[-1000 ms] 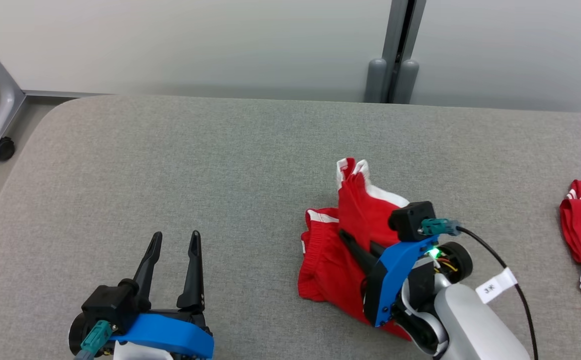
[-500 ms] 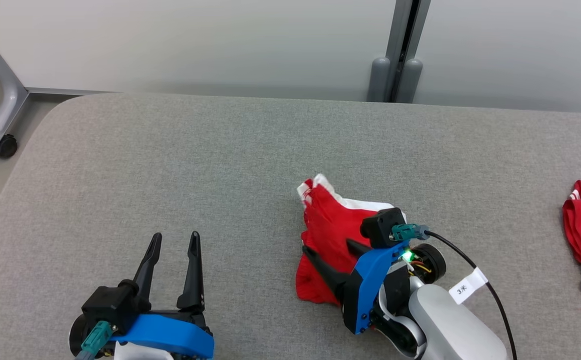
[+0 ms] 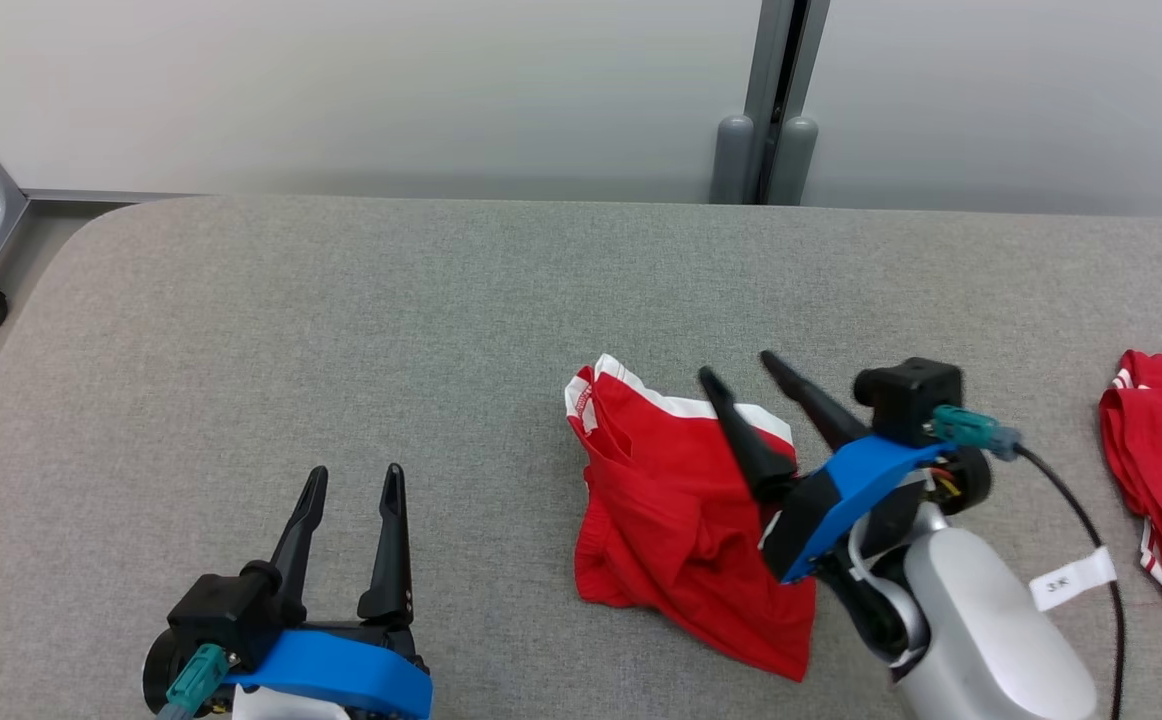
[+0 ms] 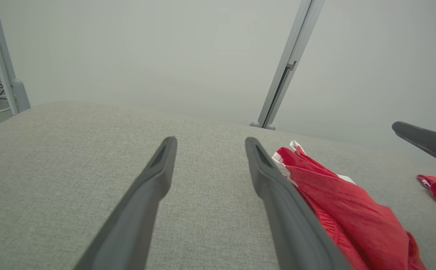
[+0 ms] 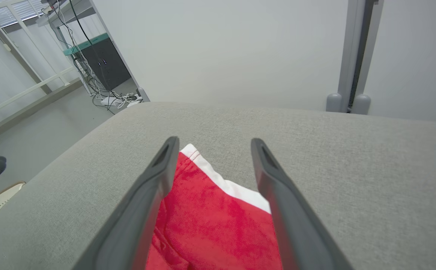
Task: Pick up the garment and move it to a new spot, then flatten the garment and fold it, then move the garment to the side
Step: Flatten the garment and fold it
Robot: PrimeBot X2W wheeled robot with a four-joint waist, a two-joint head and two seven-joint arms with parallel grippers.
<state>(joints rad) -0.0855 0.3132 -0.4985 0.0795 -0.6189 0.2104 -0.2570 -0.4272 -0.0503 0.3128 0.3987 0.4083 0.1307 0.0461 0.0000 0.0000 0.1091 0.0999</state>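
While garment [image 3: 676, 510] (red, white trim) is lying crumpled on grey padded table [image 3: 341, 330], centre-right, R gripper [image 3: 736, 364] is hovering over its far right edge, fingers apart, gripping nothing. L gripper [image 3: 356, 469] is sitting at front-left, fingers apart, empty, well apart from garment. 2nd red cloth [image 3: 1161, 480] is lying at table's right edge.

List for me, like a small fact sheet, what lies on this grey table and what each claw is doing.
Table: grey, padded
Main garment: red with white trim, crumpled, near the middle
Second garment: red, at the table's right edge
Left claw: open, empty, apart from both garments
Right claw: open, over the main garment, gripping nothing
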